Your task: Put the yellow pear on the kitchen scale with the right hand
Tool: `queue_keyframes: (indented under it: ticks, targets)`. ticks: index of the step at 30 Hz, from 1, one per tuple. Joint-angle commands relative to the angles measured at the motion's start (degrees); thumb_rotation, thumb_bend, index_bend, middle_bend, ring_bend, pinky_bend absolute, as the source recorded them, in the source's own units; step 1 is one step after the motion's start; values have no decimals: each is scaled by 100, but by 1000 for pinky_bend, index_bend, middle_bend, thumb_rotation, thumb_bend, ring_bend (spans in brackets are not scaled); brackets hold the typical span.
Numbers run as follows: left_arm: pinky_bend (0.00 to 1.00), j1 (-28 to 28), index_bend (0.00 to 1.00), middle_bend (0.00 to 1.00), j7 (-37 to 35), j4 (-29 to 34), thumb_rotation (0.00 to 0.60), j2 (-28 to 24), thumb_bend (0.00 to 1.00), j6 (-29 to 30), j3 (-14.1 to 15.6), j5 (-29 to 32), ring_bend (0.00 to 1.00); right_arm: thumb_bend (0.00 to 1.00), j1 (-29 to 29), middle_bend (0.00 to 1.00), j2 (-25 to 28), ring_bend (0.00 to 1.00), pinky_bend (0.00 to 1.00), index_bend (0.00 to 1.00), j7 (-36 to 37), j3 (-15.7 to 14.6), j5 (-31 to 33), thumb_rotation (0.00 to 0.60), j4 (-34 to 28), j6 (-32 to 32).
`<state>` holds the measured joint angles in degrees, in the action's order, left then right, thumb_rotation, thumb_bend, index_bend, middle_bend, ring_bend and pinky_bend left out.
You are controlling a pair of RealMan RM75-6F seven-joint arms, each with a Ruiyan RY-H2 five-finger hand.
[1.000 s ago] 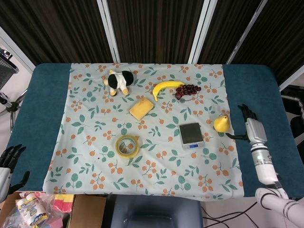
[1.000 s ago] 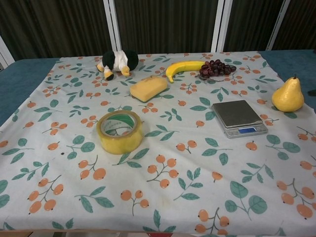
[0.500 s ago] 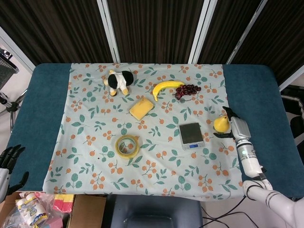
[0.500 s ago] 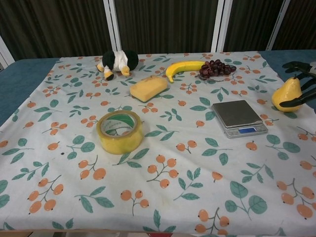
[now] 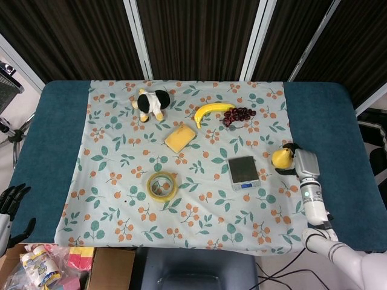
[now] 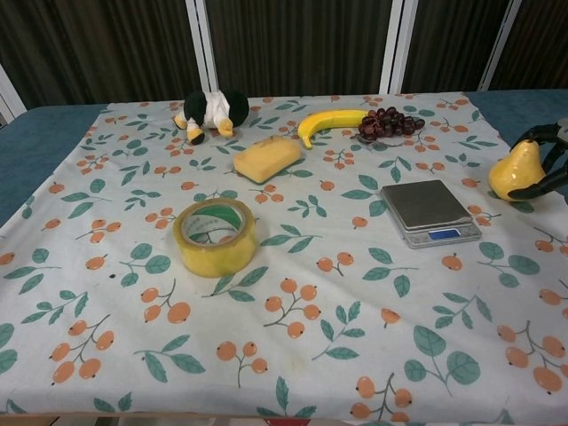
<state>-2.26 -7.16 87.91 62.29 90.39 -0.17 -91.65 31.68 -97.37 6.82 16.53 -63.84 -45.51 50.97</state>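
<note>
The yellow pear [image 5: 280, 158] [image 6: 513, 172] stands upright on the flowered cloth near its right edge. My right hand [image 5: 300, 162] [image 6: 552, 158] lies against the pear's right side, with fingers curled round its far side and thumb round its near side, gripping it. The kitchen scale [image 5: 243, 172] [image 6: 430, 211], silver with a blue display strip, sits just left of the pear with nothing on its plate. My left hand [image 5: 11, 202] hangs off the table's near left corner, fingers apart and holding nothing; the chest view does not show it.
A tape roll [image 5: 162, 185] [image 6: 216, 235] lies in the middle-left. A yellow sponge [image 5: 180, 138], a banana [image 5: 213, 111], dark grapes [image 5: 239, 114] and a plush toy [image 5: 151, 103] sit farther back. Bare blue table [image 5: 338, 121] flanks the cloth.
My right hand came in from the right to the pear, and its fingers closed around it. The pear stays on the cloth. The left hand has barely moved.
</note>
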Motion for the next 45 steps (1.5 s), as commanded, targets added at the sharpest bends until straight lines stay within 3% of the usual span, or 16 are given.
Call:
queue_keyframes:
  ticks: [1, 8, 13, 18, 24, 35, 40, 45]
  targets:
    - [334, -3, 131, 92, -1, 1, 600, 0, 385, -6, 0, 1, 78, 272, 21, 441, -76, 538, 663, 530, -100, 30, 62, 600, 106, 8]
    - [334, -10, 131, 92, -4, 4, 600, -5, 384, -17, -1, 7, 78, 531, 26, 555, -150, 650, 760, 715, -69, 56, 35, 600, 218, 76]
    - [334, -12, 131, 92, 4, 8, 600, -3, 385, -20, -2, 11, 78, 559, -55, 610, -51, 699, 803, 781, 180, 18, -248, 600, -90, 476]
    - [334, -13, 131, 92, 27, 19, 600, 5, 384, -19, 3, 0, 78, 558, -128, 610, 250, 699, 804, 781, 174, -76, -568, 600, -856, 835]
    - [334, -22, 130, 92, 43, 27, 600, 6, 385, -30, -5, 10, 78, 559, -23, 611, 529, 699, 804, 780, -124, -110, -708, 600, -1707, 835]
    - [334, 30, 131, 92, -97, -13, 600, -7, 385, 71, -26, 34, 78, 559, 110, 610, 477, 681, 786, 757, -384, -319, -851, 600, -2120, 712]
    - [335, 44, 131, 92, -135, -26, 600, -11, 385, 95, -22, 25, 78, 556, 148, 597, 448, 611, 733, 686, -440, -365, -827, 600, -2121, 633]
    - [334, 35, 131, 92, -156, -29, 600, -19, 385, 76, -24, 27, 78, 506, 184, 468, 467, 437, 692, 564, -437, -415, -779, 600, -2116, 473]
